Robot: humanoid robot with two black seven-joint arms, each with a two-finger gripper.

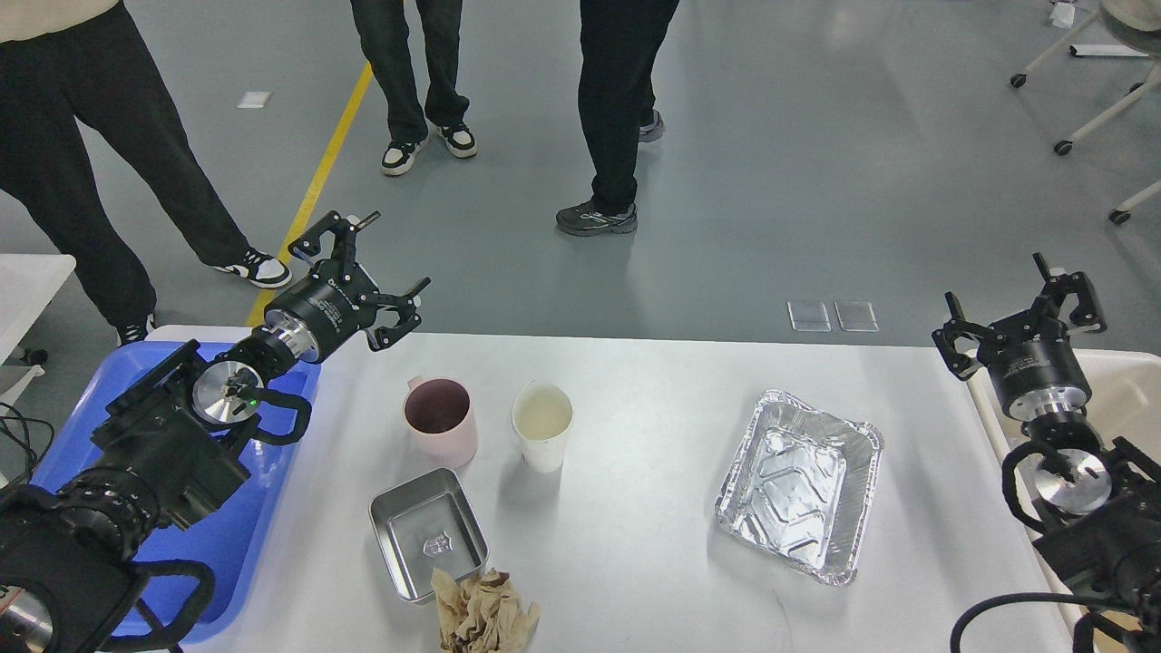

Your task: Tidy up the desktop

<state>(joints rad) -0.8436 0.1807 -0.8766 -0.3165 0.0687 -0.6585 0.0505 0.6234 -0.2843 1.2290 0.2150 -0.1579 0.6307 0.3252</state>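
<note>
The white desktop (635, 381) carries a pink mug (440, 421), a white paper cup (541, 424), a small steel tray (427, 534), a crumpled brown paper (483, 613) at the front edge and a foil tray (799, 484). My left gripper (374, 263) is open and empty, held over the table's far left corner, up and left of the mug. My right gripper (1020, 304) is open and empty, beyond the table's right edge, right of the foil tray.
A blue plastic tray (209, 535) lies at the left under my left arm. A beige bin (1129, 399) stands at the right. Several people stand on the grey floor beyond the table. A yellow floor line (317, 181) runs at the back left.
</note>
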